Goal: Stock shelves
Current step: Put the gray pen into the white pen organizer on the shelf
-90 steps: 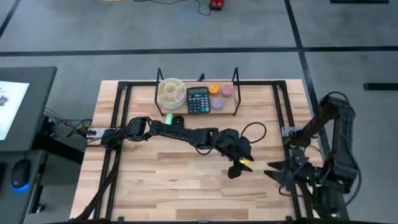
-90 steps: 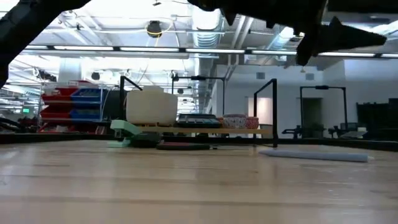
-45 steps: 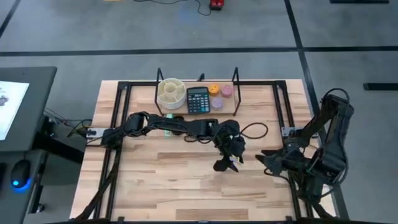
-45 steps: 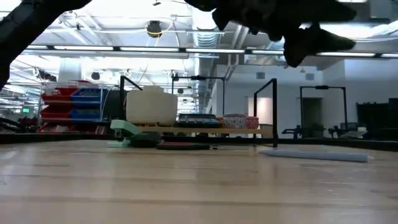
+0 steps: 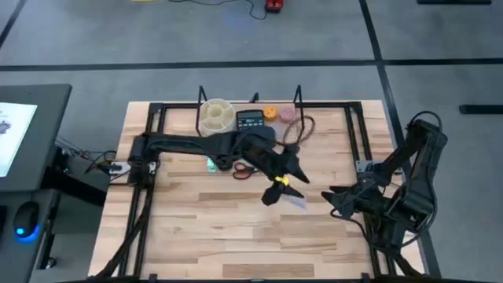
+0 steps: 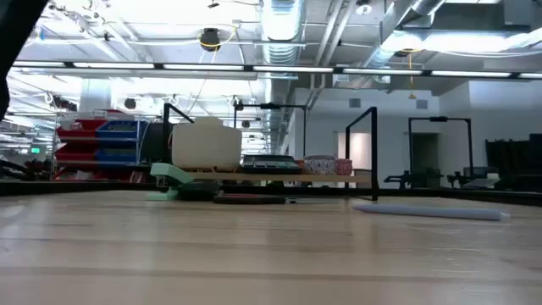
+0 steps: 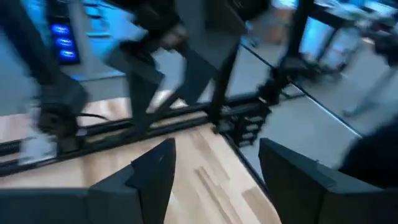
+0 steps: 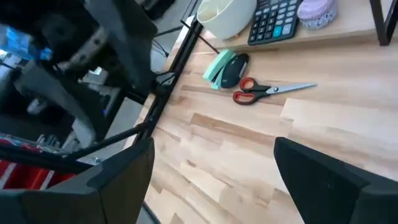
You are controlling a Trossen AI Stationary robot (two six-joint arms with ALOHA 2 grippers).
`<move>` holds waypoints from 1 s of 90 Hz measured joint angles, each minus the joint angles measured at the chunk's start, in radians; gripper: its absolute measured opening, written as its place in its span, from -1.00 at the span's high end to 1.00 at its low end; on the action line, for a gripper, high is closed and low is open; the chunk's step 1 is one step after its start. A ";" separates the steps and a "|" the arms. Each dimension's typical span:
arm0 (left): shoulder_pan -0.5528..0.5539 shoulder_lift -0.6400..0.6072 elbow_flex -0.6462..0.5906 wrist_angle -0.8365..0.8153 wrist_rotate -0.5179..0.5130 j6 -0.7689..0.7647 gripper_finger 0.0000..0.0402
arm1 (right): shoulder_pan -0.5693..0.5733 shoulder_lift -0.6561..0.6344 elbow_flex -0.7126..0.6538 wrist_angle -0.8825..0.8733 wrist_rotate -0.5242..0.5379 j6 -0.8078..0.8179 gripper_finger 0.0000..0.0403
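At the table's far edge sits your rack (image 5: 250, 130). Near its right end, your left gripper (image 5: 277, 191) hovers, fingers spread, holding nothing. Your right gripper (image 5: 336, 198) waits right, fingers apart, empty.

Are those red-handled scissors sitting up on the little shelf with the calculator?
No, the scissors lie on the tabletop in front of the shelf, while the calculator sits on its plank.

Left gripper (image 5: 275, 191): carried back from the mid-table toward the shelves (image 5: 250, 134), its arm now laid across the calculator (image 5: 250, 119). Red-handled scissors (image 8: 268, 91): uncovered, left of the spread jaws. Right gripper (image 5: 336, 196): drawn slightly inward.
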 joint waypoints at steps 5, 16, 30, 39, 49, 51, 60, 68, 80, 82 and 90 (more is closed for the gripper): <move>0.001 -0.072 -0.106 0.056 -0.066 -0.020 0.07 | -0.013 0.000 0.000 0.001 0.000 -0.011 -0.58; 0.002 -0.251 -0.374 0.256 -0.195 -0.078 0.16 | -0.027 0.000 0.000 -0.004 0.001 -0.026 -0.58; 0.003 -0.390 -0.674 0.487 -0.281 -0.090 0.22 | -0.038 0.000 0.000 -0.004 0.000 -0.048 -0.58; 0.003 -0.394 -0.802 0.581 -0.243 -0.089 0.23 | -0.047 0.000 0.000 -0.004 0.000 -0.051 -0.58; 0.002 -0.359 -0.875 0.672 -0.192 -0.083 0.23 | -0.050 0.000 0.000 -0.004 0.000 -0.051 -0.58; 0.002 -0.350 -0.885 0.676 -0.185 -0.074 0.23 | -0.050 0.000 0.000 -0.004 0.000 -0.051 -0.58; 0.002 -0.271 -0.899 0.687 -0.123 -0.014 0.23 | -0.050 0.000 0.000 -0.002 -0.005 -0.051 -0.58; 0.002 -0.190 -0.880 0.674 -0.050 0.036 0.23 | -0.056 0.000 0.000 0.003 -0.032 -0.050 -0.58; -0.001 -0.068 -0.844 0.713 -0.034 0.079 0.23 | -0.071 0.003 0.000 0.005 -0.084 -0.051 -0.58; -0.002 -0.045 -0.836 0.732 -0.041 0.086 0.23 | -0.071 0.004 0.000 0.005 -0.087 -0.051 -0.58; -0.002 0.047 -0.799 0.813 -0.042 0.120 0.23 | -0.076 0.007 0.000 0.007 -0.088 -0.051 -0.58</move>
